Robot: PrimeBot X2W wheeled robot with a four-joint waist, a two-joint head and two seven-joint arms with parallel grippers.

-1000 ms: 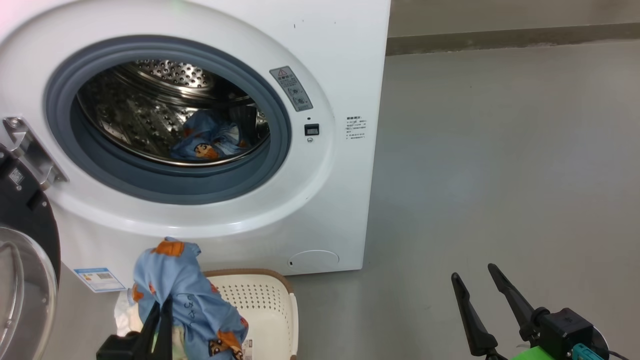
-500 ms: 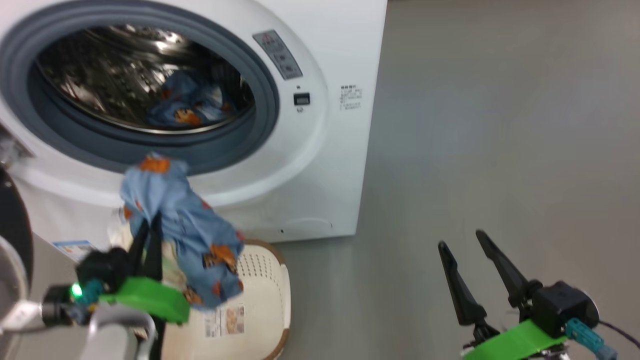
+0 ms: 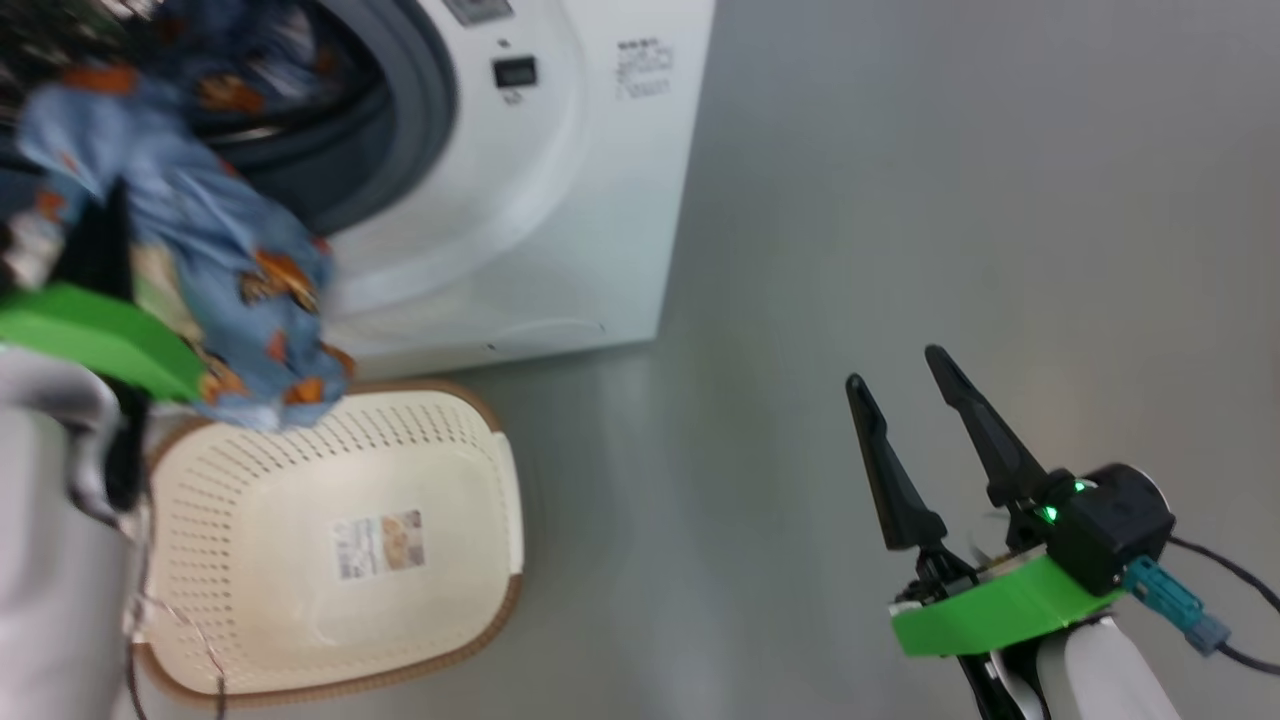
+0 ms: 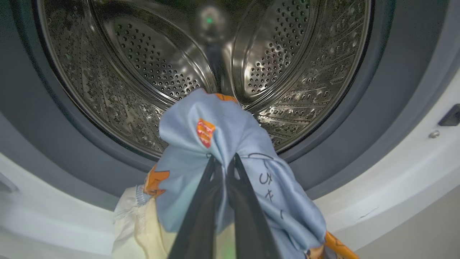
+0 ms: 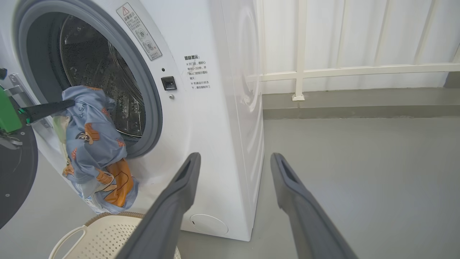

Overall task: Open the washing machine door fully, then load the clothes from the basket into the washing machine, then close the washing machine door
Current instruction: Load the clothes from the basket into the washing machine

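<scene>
My left gripper [image 4: 223, 160] is shut on the clothes [image 4: 230, 144], a light blue printed bundle with cream-white cloth [image 4: 133, 223] hanging under it. The bundle is held just in front of the lower gasket of the washing machine [image 3: 560, 200], facing the steel drum [image 4: 161, 72]. In the right wrist view the clothes [image 5: 93, 144] dangle over the opening's lower lip, above the basket [image 5: 107, 233]. The cream basket [image 3: 250, 560] lies empty on the floor. Another blue piece [image 3: 240, 70] shows blurred inside the drum. The washing machine door [image 5: 14, 180] stands swung open at the left. My right gripper [image 3: 905, 385] is open and empty.
Bare grey floor [image 3: 950, 200] stretches to the right of the machine. A white railing [image 5: 341, 68] and a low kerb stand behind it. My left forearm [image 3: 50, 560] is beside the basket's left rim.
The head camera has dipped and shifted. My left gripper has carried the clothes over to the drum opening. The right gripper has stayed open.
</scene>
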